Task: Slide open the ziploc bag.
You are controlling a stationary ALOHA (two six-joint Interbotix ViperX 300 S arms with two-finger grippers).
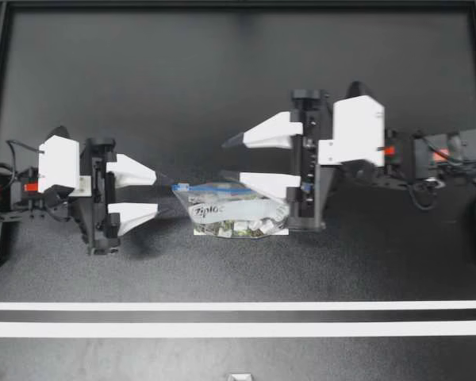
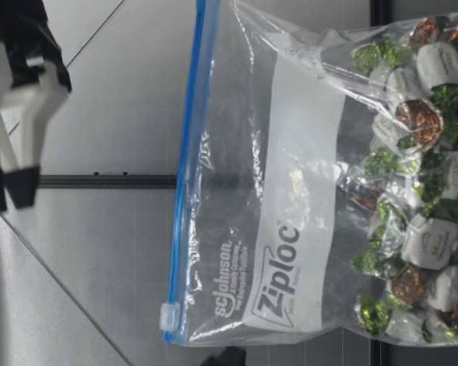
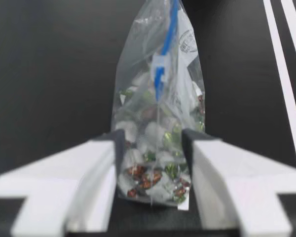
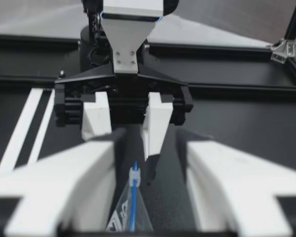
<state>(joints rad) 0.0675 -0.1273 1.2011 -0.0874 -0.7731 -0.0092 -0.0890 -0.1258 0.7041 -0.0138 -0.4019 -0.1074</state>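
Approach step: my left gripper (image 1: 155, 193) and right gripper (image 1: 234, 161) both agape, empty, by the ziploc bag (image 1: 238, 210); next I must pinch its slider (image 3: 159, 69), seemingly nearest my left gripper.

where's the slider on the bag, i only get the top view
observer: right wrist view shows the slider at the end of the zip that faces the left gripper.
operator: is the other one touching the zip
observer: no, in the low view the right gripper hangs above the zip with a clear gap.
operator: does it stand or lie flat
observer: low view shows the bag standing, zip on top, candies at the bottom.
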